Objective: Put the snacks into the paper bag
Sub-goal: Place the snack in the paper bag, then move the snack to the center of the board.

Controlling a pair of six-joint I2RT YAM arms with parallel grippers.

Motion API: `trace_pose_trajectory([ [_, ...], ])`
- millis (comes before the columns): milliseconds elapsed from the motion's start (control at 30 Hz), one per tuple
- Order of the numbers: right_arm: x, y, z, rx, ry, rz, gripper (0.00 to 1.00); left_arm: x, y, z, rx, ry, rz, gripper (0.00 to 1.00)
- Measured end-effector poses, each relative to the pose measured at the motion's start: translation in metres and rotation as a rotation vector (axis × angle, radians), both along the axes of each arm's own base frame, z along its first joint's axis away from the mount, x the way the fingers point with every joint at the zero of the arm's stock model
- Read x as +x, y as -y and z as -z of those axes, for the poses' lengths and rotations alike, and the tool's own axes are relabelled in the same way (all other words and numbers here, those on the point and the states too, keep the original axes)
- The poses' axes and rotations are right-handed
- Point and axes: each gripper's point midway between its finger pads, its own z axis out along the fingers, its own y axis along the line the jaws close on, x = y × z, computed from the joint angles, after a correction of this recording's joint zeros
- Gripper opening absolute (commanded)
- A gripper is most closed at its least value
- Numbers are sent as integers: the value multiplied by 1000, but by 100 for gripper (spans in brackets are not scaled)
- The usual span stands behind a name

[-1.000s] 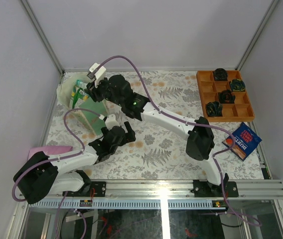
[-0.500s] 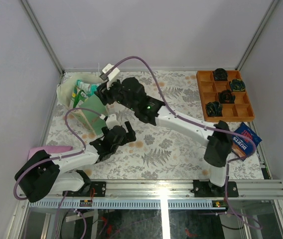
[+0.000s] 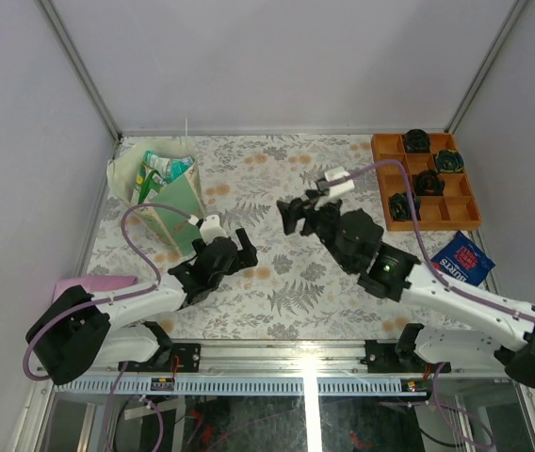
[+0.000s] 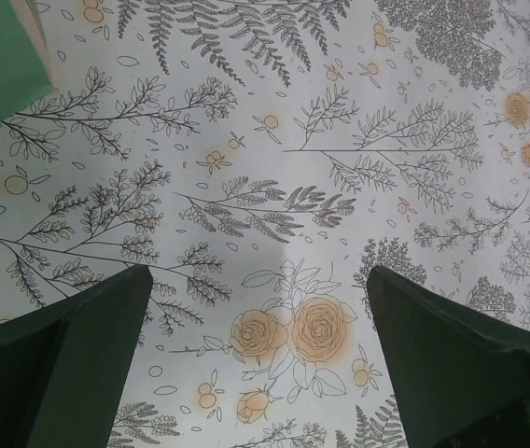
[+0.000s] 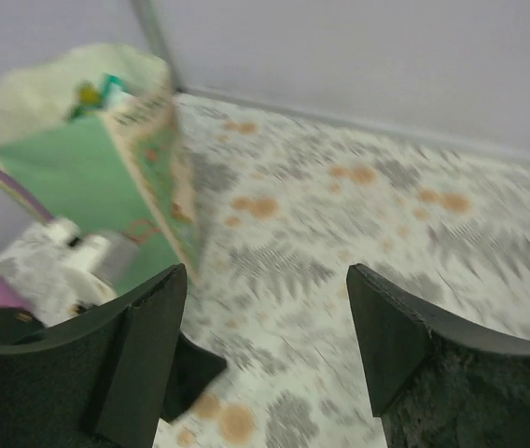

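- Back from the paper bag [image 3: 178, 202] at ten o'clock, my right gripper [image 3: 296, 215] hangs mid-table, jaws parted, empty.
- My left gripper [image 3: 239, 247] gapes empty.
- BURTS crisp bag [image 3: 459, 265], four o'clock, likely next.

The paper bag [image 3: 181, 202] stands at the far left corner of the table [image 3: 286, 287], cream with a mint-green side, its mouth open upward. Several packets [image 3: 162, 168] in green and white show inside it. A blue crisp bag [image 3: 462, 264] with red and white print lies flat by the right edge, well apart from the paper bag.
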Motion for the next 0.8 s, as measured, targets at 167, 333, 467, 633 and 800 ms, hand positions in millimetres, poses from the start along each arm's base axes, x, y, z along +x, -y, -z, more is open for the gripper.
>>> trace_pose_trajectory([
  [167,-10,79,51,0,-108,227,83,0,1,-1,-7,1,5,100],
  [333,-27,166,69,140,-156,480,84,-1,2,-1,-10,-2,11,100],
  [467,-44,226,79,273,-188,673,84,-2,3,-1,-13,-4,16,100],
  [633,-58,266,97,301,-211,827,87,-2,4,-1,-16,-7,21,100],
  [800,-53,266,115,157,-228,894,91,-3,5,-1,-19,-10,27,100],
])
